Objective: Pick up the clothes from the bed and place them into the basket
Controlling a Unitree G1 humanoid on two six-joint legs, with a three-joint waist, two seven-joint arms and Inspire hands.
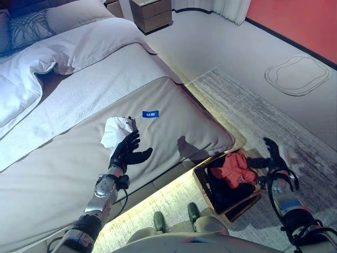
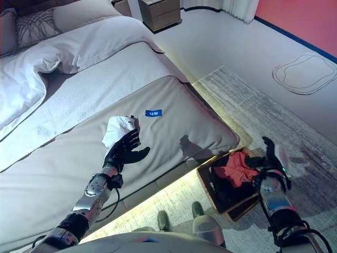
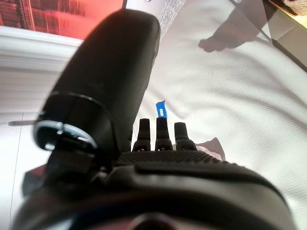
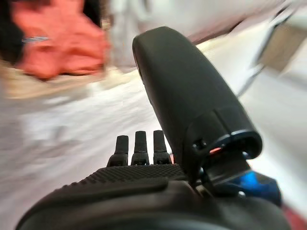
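Observation:
A crumpled white garment [image 1: 116,130] lies on the grey bed cover [image 1: 63,168] near the bed's foot. My left hand [image 1: 126,150] is open, its fingers straight, hovering just in front of the garment; its fingers [image 3: 162,132] point toward the cloth edge [image 3: 213,146]. A wooden basket [image 1: 226,211] stands on the floor beside the bed and holds a red-orange garment [image 1: 234,168] over dark cloth. My right hand [image 1: 274,153] is open and empty beside the basket's right side; the red garment also shows in the right wrist view [image 4: 57,38].
A small blue tag [image 1: 150,114] lies on the bed past the white garment. A white duvet [image 1: 31,74] and pillows cover the bed's head. A grey rug [image 1: 263,121] lies under the basket. A wooden nightstand [image 1: 151,14] stands by the far wall.

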